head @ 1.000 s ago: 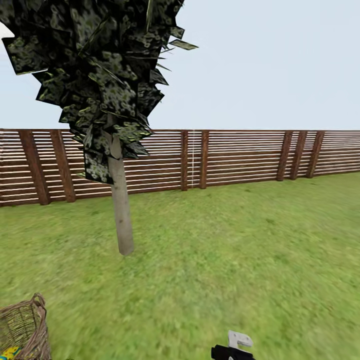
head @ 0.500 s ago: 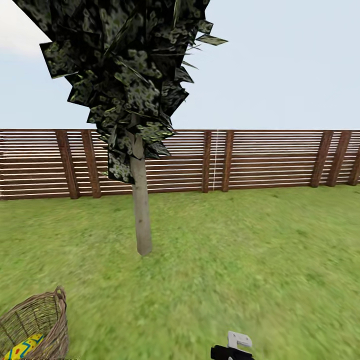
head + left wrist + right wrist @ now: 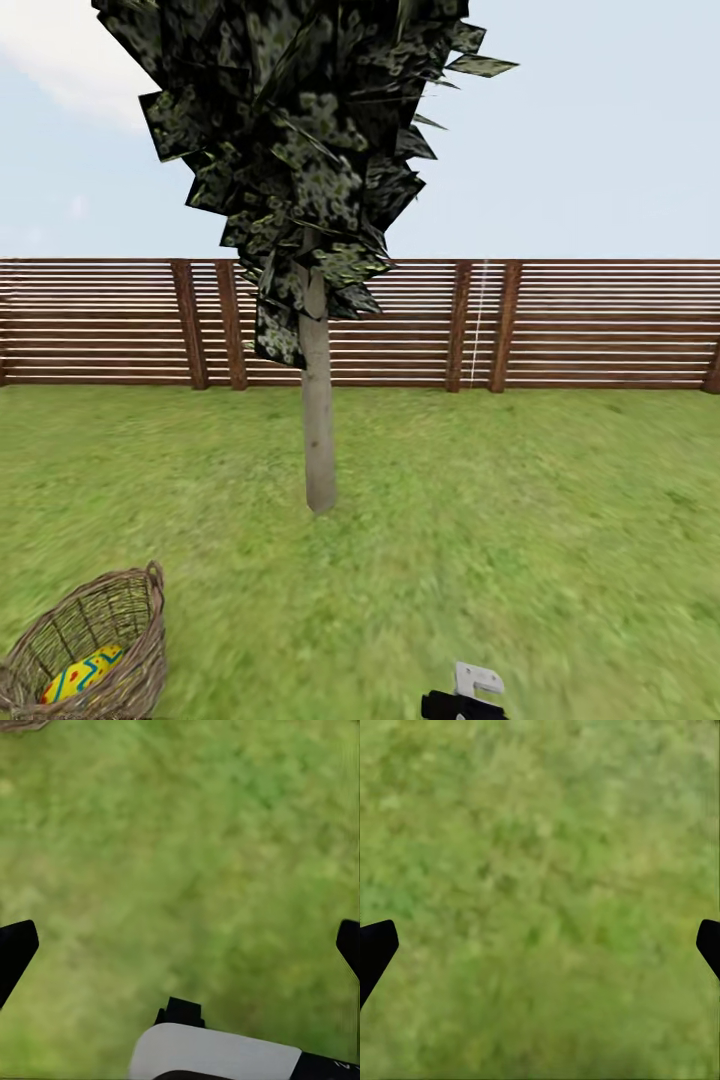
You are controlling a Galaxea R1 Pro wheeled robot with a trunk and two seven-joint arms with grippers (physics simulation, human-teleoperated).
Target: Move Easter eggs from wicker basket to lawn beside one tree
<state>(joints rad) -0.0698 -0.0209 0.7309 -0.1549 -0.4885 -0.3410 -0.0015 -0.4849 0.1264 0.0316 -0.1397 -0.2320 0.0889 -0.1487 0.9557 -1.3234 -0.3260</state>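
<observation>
Both grippers hang over bare grass with their jaws spread wide and nothing between them. In the left wrist view the left gripper (image 3: 180, 945) shows as two black fingertips (image 3: 15, 949) at opposite edges of the picture, with green lawn (image 3: 187, 855) between them and a sliver of brown wicker at one corner. In the right wrist view the right gripper (image 3: 540, 945) shows the same way, its dark fingertips (image 3: 375, 945) far apart over plain lawn.

From the head view, a black and white piece of the robot's arm (image 3: 465, 695) shows low in the picture, right of centre. The wicker basket (image 3: 95, 650) stands on the lawn (image 3: 520, 540) to the left of it, near the robot and well apart from that arm. It leans slightly, its open mouth turned toward the camera. One Easter egg (image 3: 82, 673) lies inside on the basket's floor, yellow with blue zigzags and red marks; whether more eggs lie in there cannot be told.

Farther out, roughly straight ahead, the tree (image 3: 318, 430) rises from the grass on a pale bare trunk under dark speckled foliage, well apart from the basket. Behind it a brown slatted fence (image 3: 590, 325) crosses the garden.
</observation>
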